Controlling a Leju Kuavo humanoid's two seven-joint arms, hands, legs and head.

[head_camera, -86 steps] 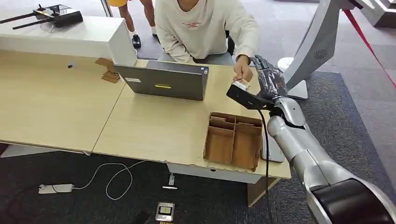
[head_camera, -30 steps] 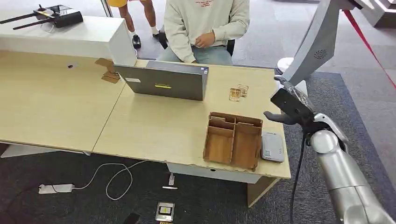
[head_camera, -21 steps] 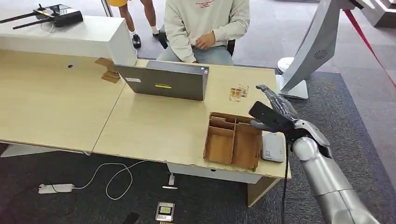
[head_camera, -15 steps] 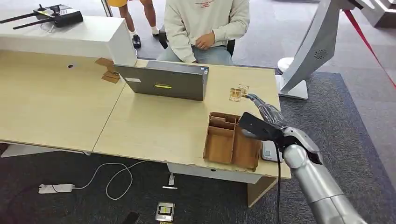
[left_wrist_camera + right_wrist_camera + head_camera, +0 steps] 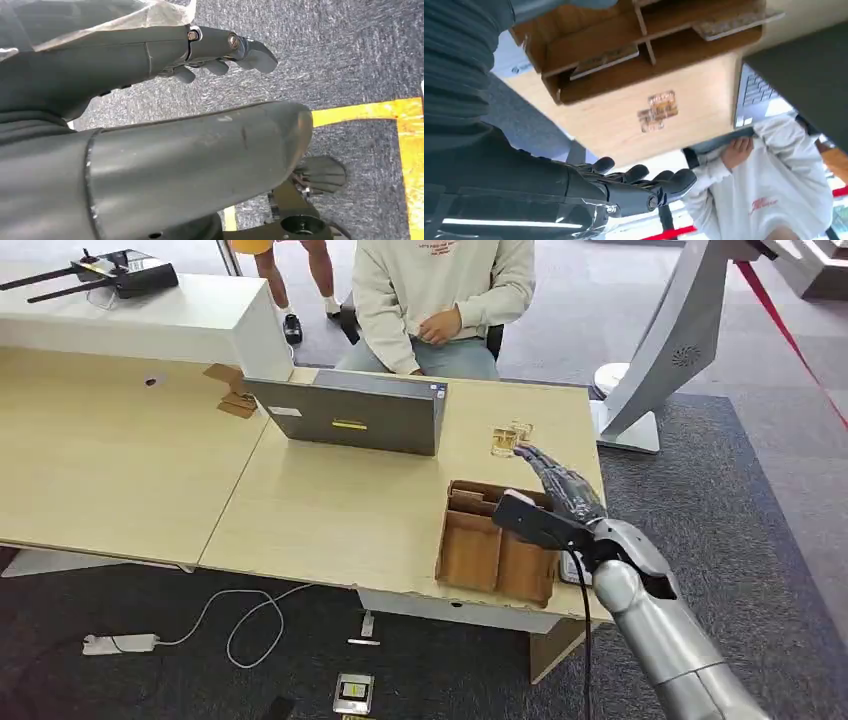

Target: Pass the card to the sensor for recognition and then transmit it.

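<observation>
A grey laptop (image 5: 350,415) stood open on the pale wooden bench (image 5: 330,510), facing a seated person in a cream sweatshirt (image 5: 440,285), and to its right two small clear-cased cards (image 5: 507,438) lay flat on the bench just beyond a brown wooden divided tray (image 5: 497,540). The right hand (image 5: 560,492) hovered over the tray's far right corner, fingers stretched straight and apart with nothing in them, fingertips near the cards, while a white card sensor (image 5: 570,565) lay half hidden beneath its wrist. The left hand (image 5: 190,55) hung above grey carpet, fingers extended and empty.
</observation>
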